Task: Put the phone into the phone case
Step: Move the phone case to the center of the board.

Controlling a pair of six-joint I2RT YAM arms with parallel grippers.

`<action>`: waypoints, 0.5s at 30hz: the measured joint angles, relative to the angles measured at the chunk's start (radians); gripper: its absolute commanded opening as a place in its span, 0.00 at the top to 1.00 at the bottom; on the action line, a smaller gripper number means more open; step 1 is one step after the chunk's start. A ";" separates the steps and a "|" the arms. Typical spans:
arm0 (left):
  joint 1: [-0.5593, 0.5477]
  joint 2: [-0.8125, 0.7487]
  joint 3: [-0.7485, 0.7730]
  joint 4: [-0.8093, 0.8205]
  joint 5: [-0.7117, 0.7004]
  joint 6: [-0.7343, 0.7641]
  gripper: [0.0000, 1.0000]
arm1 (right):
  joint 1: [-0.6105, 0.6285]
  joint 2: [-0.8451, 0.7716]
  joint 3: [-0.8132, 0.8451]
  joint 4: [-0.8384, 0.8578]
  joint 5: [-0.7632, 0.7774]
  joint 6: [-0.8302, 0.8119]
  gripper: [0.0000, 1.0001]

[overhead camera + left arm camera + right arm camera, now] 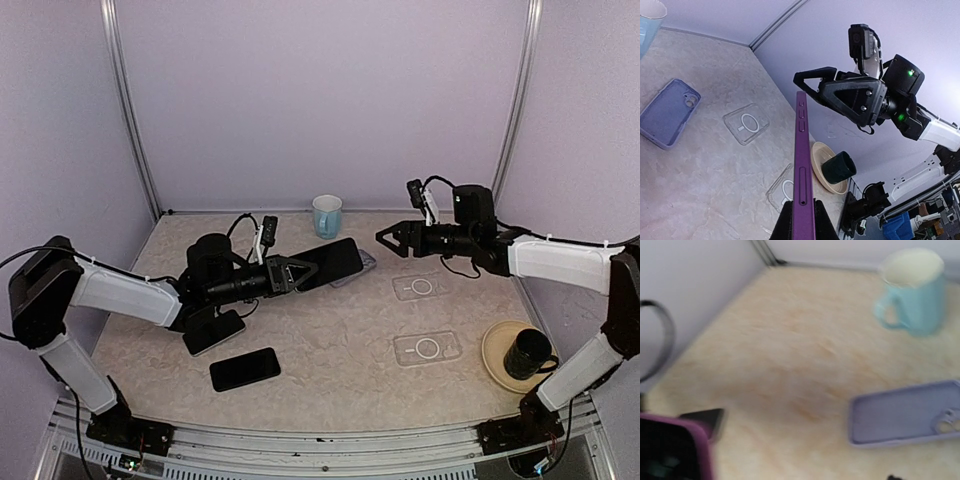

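Observation:
My left gripper (290, 272) is shut on a phone (332, 262) with a black screen and purple frame, held above the table. In the left wrist view the phone (803, 165) shows edge-on between my fingers (783, 225). A lilac phone case (362, 267) lies open side up on the table just beyond and below the phone; it also shows in the left wrist view (667, 112) and the right wrist view (905, 415). My right gripper (388, 243) is open and empty, raised just right of the case, facing the phone. It also shows in the left wrist view (801, 85).
Two clear cases (418, 287) (427, 348) lie on the right. A blue mug (326, 215) stands at the back. A beige plate (495, 365) with a dark mug (527, 350) sits at the near right. Two other phones (245, 368) (213, 328) lie at the near left.

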 measured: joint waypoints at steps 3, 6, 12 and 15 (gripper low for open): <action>0.000 -0.029 0.000 -0.073 -0.055 0.026 1.00 | -0.020 0.114 0.072 -0.039 0.013 -0.016 0.35; 0.002 -0.055 0.000 -0.137 -0.105 0.044 1.00 | -0.040 0.217 0.144 -0.061 0.009 -0.026 0.42; 0.006 -0.081 -0.016 -0.213 -0.186 0.053 1.00 | -0.067 0.437 0.341 -0.111 0.027 -0.055 0.50; 0.008 -0.089 -0.032 -0.248 -0.213 0.053 1.00 | -0.071 0.557 0.467 -0.150 0.047 -0.078 0.54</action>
